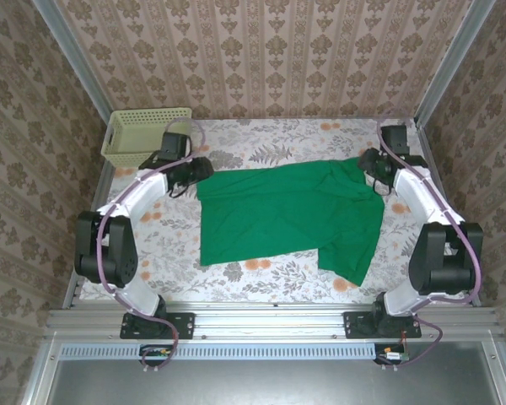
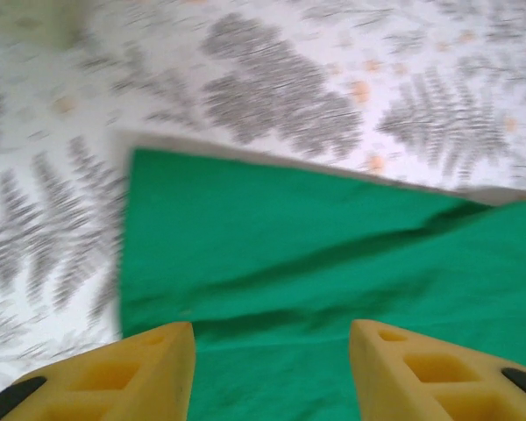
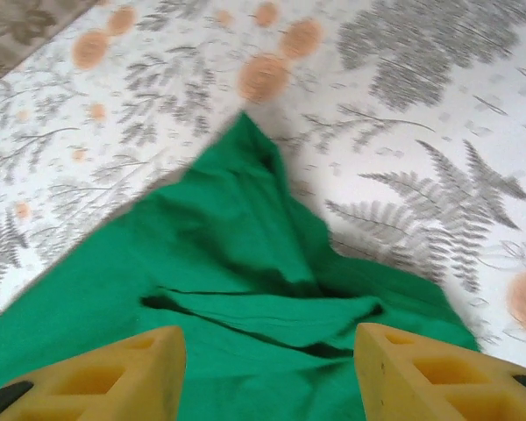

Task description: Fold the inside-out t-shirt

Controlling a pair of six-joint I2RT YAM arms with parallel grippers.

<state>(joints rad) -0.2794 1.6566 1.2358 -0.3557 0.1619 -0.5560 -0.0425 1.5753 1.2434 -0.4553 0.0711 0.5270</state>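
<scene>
The plain bright green soft-cloth t-shirt (image 1: 287, 211) is lying spread across the middle of the fern-and-flower patterned tablecloth (image 1: 270, 145). It's mostly flat, with one flap trailing toward the near right. The left gripper (image 1: 196, 171) is hovering over the shirt's far left corner. In the left wrist view its yellow fingers (image 2: 149, 368) are standing apart, released, with green cloth lying loose beneath them. Over on the far right corner, where the cloth is bunching into folds, the right gripper (image 1: 374, 170) is hanging with its jaws spread too, gripping nothing. A pale yellow-green slatted plastic basket (image 1: 143, 135) is sitting at the table's far left corner, apart from the shirt.
</scene>
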